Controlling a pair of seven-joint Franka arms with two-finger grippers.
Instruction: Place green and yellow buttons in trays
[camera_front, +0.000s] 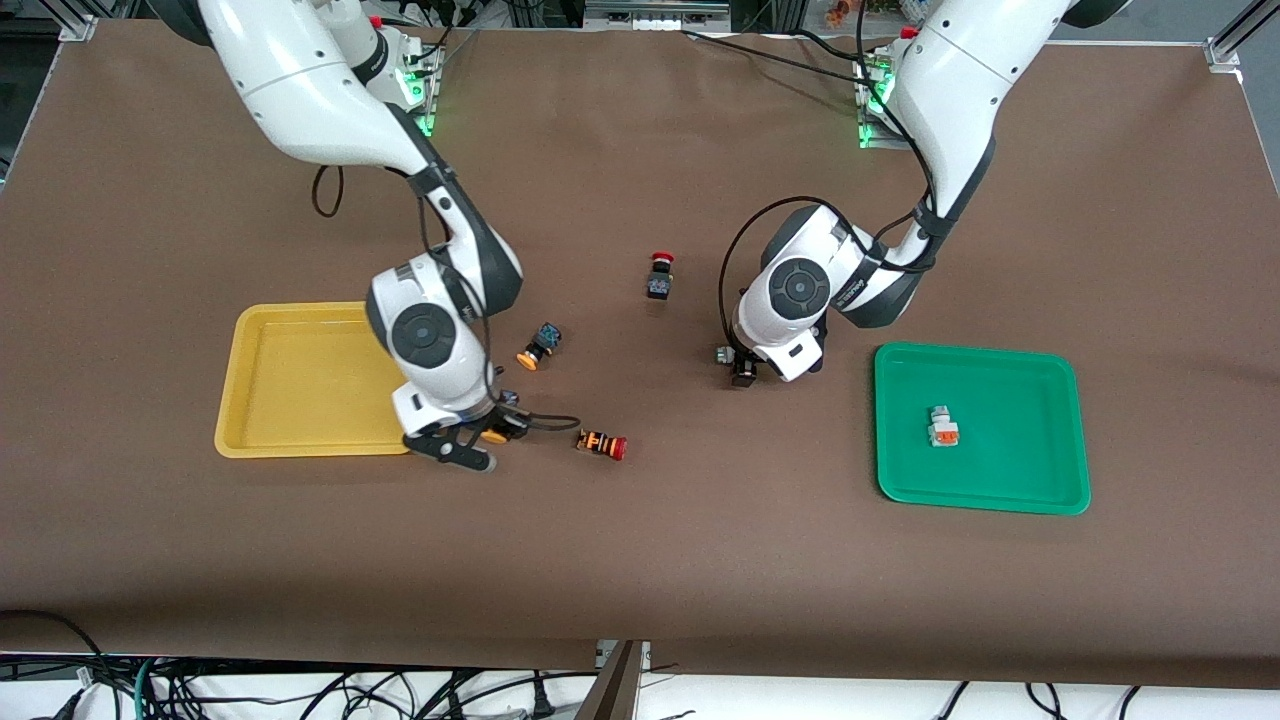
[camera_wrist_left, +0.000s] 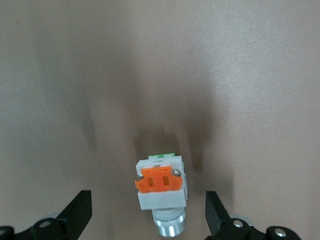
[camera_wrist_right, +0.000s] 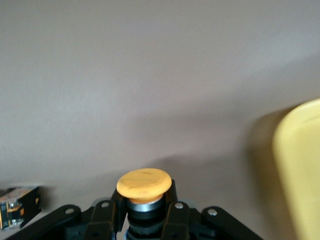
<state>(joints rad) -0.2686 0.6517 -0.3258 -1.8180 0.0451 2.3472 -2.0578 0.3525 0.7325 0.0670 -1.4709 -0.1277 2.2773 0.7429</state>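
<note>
My right gripper (camera_front: 478, 446) is shut on a black button with an orange-yellow cap (camera_front: 494, 436), low over the table beside the yellow tray (camera_front: 300, 440). In the right wrist view the cap (camera_wrist_right: 144, 182) sticks out between the closed fingers (camera_wrist_right: 177, 212). A second yellow-capped button (camera_front: 538, 348) lies on the table farther from the camera. My left gripper (camera_front: 741, 374) is open, low around a white-and-orange button (camera_wrist_left: 161, 187) that lies on the table, its fingers (camera_wrist_left: 80, 212) apart from it. Another white-and-orange button (camera_front: 942, 427) lies in the green tray (camera_front: 1040, 480).
An orange-striped black button with a red cap (camera_front: 601, 444) lies close to my right gripper, toward the left arm's end. It also shows in the right wrist view (camera_wrist_right: 17, 205). A black button with a red cap (camera_front: 659, 275) lies mid-table.
</note>
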